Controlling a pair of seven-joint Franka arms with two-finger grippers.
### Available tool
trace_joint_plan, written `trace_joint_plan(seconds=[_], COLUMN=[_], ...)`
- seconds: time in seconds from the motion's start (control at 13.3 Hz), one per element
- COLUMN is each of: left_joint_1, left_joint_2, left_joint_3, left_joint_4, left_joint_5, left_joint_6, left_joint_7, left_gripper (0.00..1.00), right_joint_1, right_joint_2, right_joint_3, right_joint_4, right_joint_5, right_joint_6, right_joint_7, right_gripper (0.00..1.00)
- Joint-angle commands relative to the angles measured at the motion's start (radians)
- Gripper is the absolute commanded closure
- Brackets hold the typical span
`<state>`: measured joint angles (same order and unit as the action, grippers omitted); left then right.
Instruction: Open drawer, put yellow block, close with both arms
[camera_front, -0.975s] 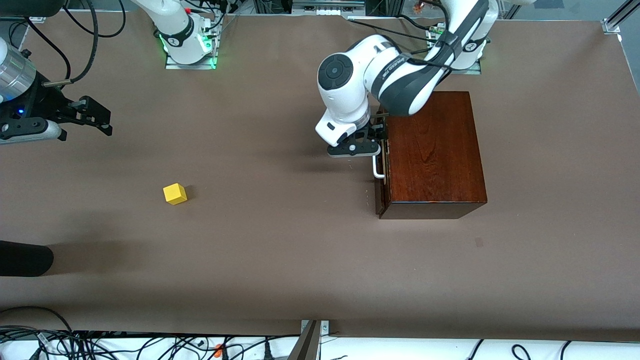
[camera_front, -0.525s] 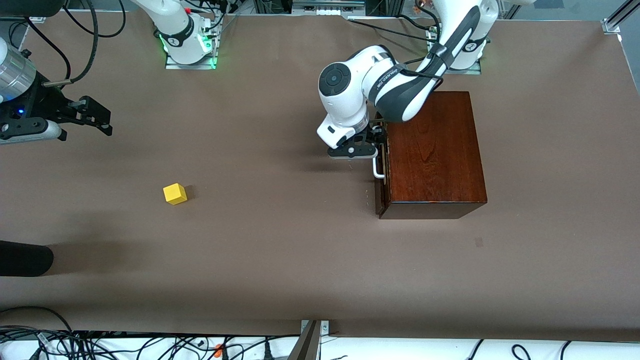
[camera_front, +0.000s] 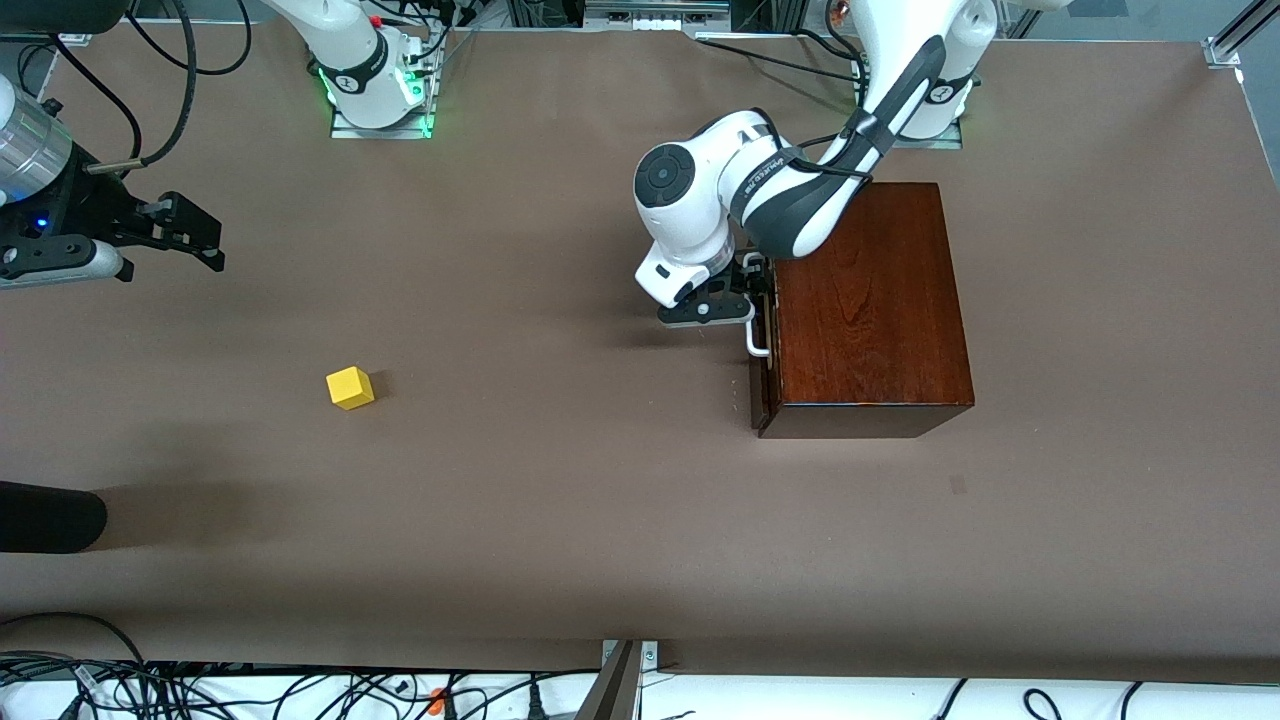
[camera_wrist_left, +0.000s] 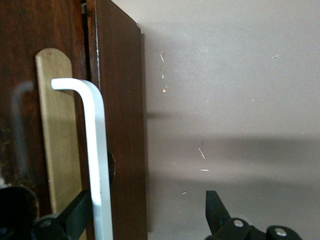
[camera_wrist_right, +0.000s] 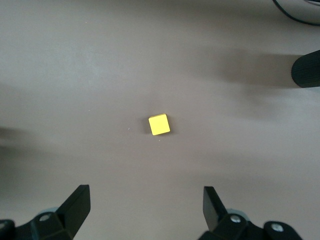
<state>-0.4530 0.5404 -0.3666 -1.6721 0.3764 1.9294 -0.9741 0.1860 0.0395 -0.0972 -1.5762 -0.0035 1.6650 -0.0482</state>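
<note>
Our left gripper (camera_front: 745, 305) sits low at the front of the wooden box (camera_front: 865, 300), its fingers spread wide on either side of the white handle (camera_front: 757, 338). In the left wrist view one finger (camera_wrist_left: 75, 215) lies against the drawer (camera_wrist_left: 117, 125) front beside the bar of the handle (camera_wrist_left: 95, 150), and the other finger (camera_wrist_left: 215, 210) stands clear over bare table; we see no grip on the bar.

That drawer front faces toward the right arm's end of the table, and the handle's long axis runs along the front, from the robots' side toward the front camera. A thin dark gap shows between the drawer front and the box body, so we judge the drawer barely ajar.

Compared with a second ago, our left arm's elbow has swung away from its base and the wrist has dropped closer to the handle; the box and the yellow block (camera_front: 350, 387) have not moved.

Our right gripper (camera_front: 185, 235) waits in the air at the right arm's end of the table, fingers wide and holding nothing. Its wrist view looks straight down on the yellow block (camera_wrist_right: 159, 124), which rests flat on the brown table (camera_front: 550, 500), well apart from the box. A black rounded object (camera_front: 45, 517) lies at the table edge nearer the front camera than the block. Nothing stands between block and drawer.
</note>
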Motion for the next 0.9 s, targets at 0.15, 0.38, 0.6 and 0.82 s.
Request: trace_joint_plan(seconds=[0.15,0.38,0.6,0.82], left_joint_1=[-0.033,-0.041,-0.067,-0.096], left_joint_2=[0.024,0.056,0.088,0.137], left_joint_3=[0.001,0.000,0.001,0.001], left_joint_4=[0.048,0.086,0.124,0.193], left_joint_5=[0.030,0.029,0.024,0.021], left_joint_6=[0.005,0.032,0.051,0.051], left_joint_7=[-0.035,-0.043,-0.052,-0.086], left_gripper=[0.00,0.00,0.00,0.00], right_joint_1=[0.000,0.000,0.001,0.001], right_joint_2=[0.008,0.008,0.008,0.008], right_joint_3=[0.002,0.002,0.002,0.004], right_joint_4=[0.024,0.025,0.025,0.025], right_joint_5=[0.002,0.002,0.002,0.002], right_joint_6=[-0.014,-0.013,-0.011,-0.013], right_joint_7=[0.010,0.011,0.013,0.013], right_gripper=[0.00,0.00,0.00,0.00])
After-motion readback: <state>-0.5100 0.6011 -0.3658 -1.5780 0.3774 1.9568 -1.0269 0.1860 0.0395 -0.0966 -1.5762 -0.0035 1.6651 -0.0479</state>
